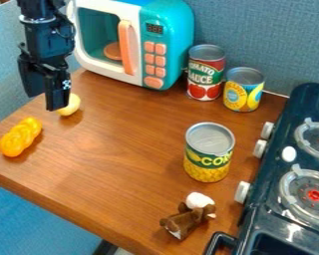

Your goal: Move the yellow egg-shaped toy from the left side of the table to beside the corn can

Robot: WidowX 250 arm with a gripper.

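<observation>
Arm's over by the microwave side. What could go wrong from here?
1. Gripper partly hides the round yellow piece; a low move might knock it and set it rolling.
2. Orange lobed piece lies near the table edge; a nudge outward could drop it.

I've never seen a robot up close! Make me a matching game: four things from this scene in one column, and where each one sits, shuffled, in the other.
Things
1. Corn can
2. Toy microwave
3. Brown stuffed toy
4. Small round yellow thing

Places
A. At the back, left of the tomato sauce can
B. Right by the robot's black gripper, as seen here
C. Lying near the front edge of the table, close to the stove
D. Standing on the table, behind the brown stuffed toy

Right pairs: 1-D, 2-A, 3-C, 4-B
</observation>
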